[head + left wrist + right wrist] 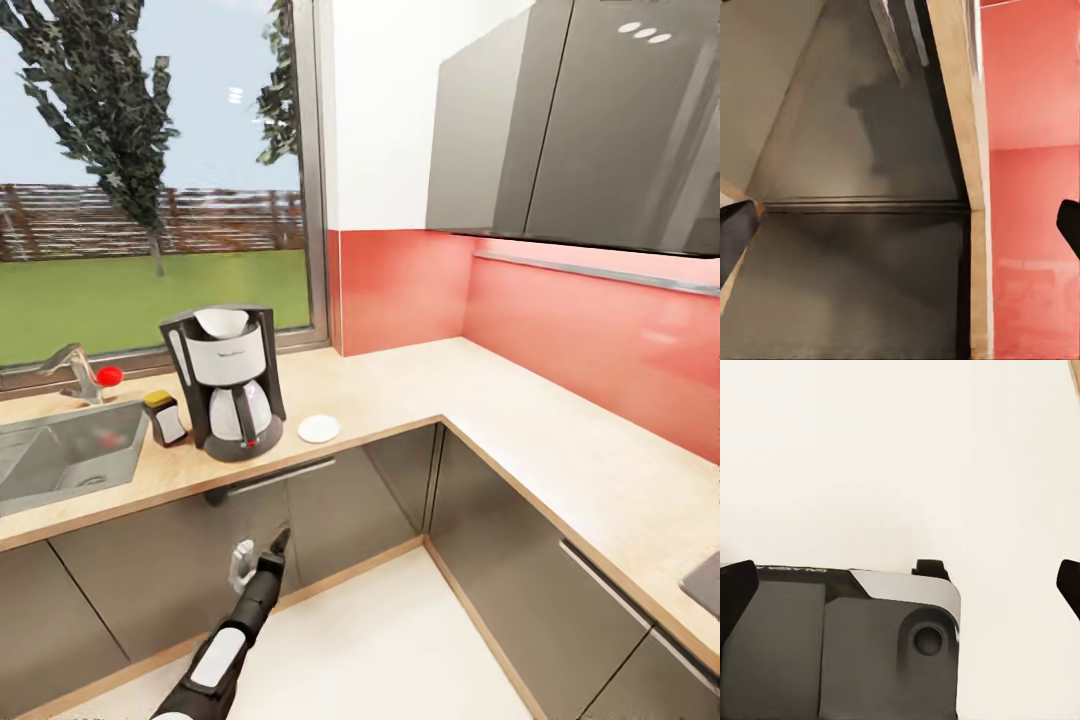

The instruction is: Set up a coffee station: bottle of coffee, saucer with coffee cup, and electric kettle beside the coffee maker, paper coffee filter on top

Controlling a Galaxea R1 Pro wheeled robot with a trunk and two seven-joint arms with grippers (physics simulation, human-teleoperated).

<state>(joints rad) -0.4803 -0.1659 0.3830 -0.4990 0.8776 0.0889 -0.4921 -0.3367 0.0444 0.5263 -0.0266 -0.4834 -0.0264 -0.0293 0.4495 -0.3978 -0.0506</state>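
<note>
Left of centre, a black-and-silver drip coffee maker (225, 385) stands on the beige countertop (560, 440), a small white round saucer (318, 428) (light, breakable; lift by its rim) beside it. Lower left, the left gripper (258, 556) hangs open, empty.

We see the black-and-silver drip coffee maker (226, 382) standing upright on the beige stone-look countertop (400, 395), its carafe seated in the base and facing us. A white paper coffee filter (222, 321) sits in its open top. Just beside it, at its 9 o'clock, stands a small bottle of coffee with a yellow lid (164, 417), upright. At the maker's 3 o'clock, slightly apart from it, a round white saucer (318, 428) lies flat near the counter's front edge.
</note>
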